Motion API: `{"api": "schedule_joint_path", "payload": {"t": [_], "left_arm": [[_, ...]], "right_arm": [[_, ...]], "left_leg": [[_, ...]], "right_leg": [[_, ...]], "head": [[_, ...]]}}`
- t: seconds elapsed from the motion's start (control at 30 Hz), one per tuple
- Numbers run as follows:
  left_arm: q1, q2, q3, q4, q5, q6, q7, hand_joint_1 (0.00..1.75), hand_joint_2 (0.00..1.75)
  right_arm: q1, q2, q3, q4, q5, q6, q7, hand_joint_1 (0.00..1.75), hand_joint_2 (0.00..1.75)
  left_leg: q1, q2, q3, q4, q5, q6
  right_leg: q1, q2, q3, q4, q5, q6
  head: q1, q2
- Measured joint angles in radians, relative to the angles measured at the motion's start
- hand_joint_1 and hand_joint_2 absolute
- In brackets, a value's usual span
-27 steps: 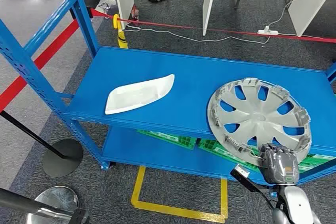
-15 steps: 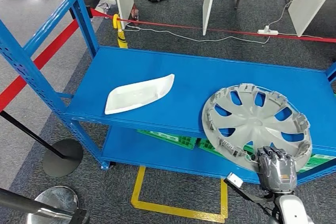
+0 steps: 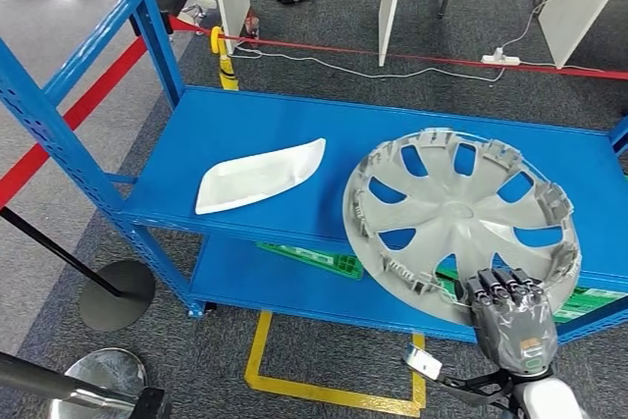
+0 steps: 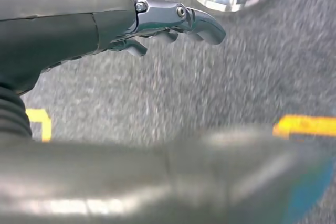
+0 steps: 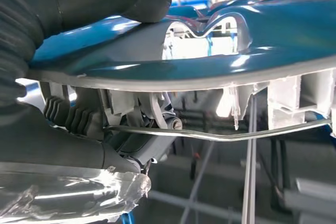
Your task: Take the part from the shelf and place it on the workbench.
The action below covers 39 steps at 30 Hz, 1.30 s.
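Observation:
A grey plastic hubcap (image 3: 459, 218) lies inner side up at the right of the blue shelf (image 3: 348, 134), with its near edge sticking out past the shelf front and tilted up. My right hand (image 3: 513, 321) grips that near rim with the fingers on top and the thumb beneath. In the right wrist view the thumb lies under the hubcap (image 5: 222, 51) and the fingers (image 5: 79, 119) curl over the rim by its wire ring. A white curved panel (image 3: 259, 176) rests on the left part of the shelf. My left hand (image 4: 118, 19) hangs over the grey floor, fingers stretched out and holding nothing.
Blue uprights (image 3: 44, 115) frame the shelf on the left. Green crates (image 3: 318, 260) sit on the lower level. A black stanchion base (image 3: 117, 293) and red barrier tape (image 3: 88, 95) stand to the left. Yellow floor marking (image 3: 334, 392) lies in front of the shelf.
My right hand has drawn the hubcap towards me and to the left and tipped it up. More of it now hangs past the shelf front. The white panel has not moved.

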<state>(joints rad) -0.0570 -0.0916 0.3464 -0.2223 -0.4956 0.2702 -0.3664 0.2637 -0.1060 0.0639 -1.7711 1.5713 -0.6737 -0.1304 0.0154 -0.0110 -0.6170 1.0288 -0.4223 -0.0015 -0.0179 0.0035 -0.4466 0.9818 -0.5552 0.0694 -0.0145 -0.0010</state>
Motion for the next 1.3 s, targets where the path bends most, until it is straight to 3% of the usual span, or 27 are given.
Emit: {"api": "schedule_joint_path", "payload": {"t": [0.23, 0.4, 0.7, 1.0, 1.13, 1.3], "left_arm": [[-0.001, -0.003, 0.000, 0.000, -0.005, 0.025, -0.013, 0.00, 1.75], [-0.002, -0.010, 0.012, 0.000, 0.003, 0.002, -0.064, 0.00, 1.75], [-0.001, -0.009, 0.042, 0.000, 0.019, -0.073, -0.092, 0.00, 1.75], [-0.002, -0.010, 0.057, 0.000, 0.004, -0.049, -0.107, 0.00, 1.75], [-0.002, -0.010, 0.064, -0.001, -0.014, -0.026, -0.107, 0.00, 1.75], [-0.003, -0.009, 0.068, -0.001, -0.044, -0.011, -0.102, 0.00, 1.75]], "right_arm": [[0.004, 0.037, -0.020, -0.038, 0.000, 0.000, -0.048, 1.75, 1.75], [0.016, 0.153, -0.054, -0.167, 0.000, 0.000, -0.100, 1.75, 1.75], [0.016, 0.175, -0.046, -0.205, 0.000, 0.000, -0.085, 1.75, 1.75], [0.016, 0.172, 0.035, -0.207, -0.052, 0.000, 0.030, 1.75, 1.75], [0.022, 0.178, 0.045, -0.201, -0.144, 0.000, -0.074, 1.75, 1.75], [0.034, 0.267, -0.038, -0.184, -0.243, 0.000, -0.389, 1.75, 1.75]], "left_leg": [[0.000, 0.000, 0.000, -0.001, 0.000, 0.000], [0.000, 0.000, 0.000, -0.001, 0.000, 0.000], [0.000, 0.000, 0.000, -0.001, 0.000, 0.000], [-0.003, 0.000, 0.000, -0.001, 0.000, 0.000], [-0.008, 0.000, 0.000, 0.000, -0.002, 0.003], [-0.015, 0.000, 0.001, -0.002, -0.002, 0.015]], "right_leg": [[0.000, 0.000, 0.000, 0.000, 0.000, 0.000], [0.000, 0.000, 0.000, 0.000, 0.000, 0.000], [0.000, 0.000, 0.000, 0.000, 0.000, 0.000], [-0.002, 0.000, 0.000, -0.001, 0.000, 0.000], [-0.006, 0.000, -0.001, -0.001, 0.000, 0.001], [-0.015, 0.001, 0.001, -0.006, 0.002, 0.012]], "head": [[0.000, 0.000], [0.000, 0.000], [0.000, 0.000], [0.000, 0.000], [0.000, 0.000], [-0.001, 0.000]]}}
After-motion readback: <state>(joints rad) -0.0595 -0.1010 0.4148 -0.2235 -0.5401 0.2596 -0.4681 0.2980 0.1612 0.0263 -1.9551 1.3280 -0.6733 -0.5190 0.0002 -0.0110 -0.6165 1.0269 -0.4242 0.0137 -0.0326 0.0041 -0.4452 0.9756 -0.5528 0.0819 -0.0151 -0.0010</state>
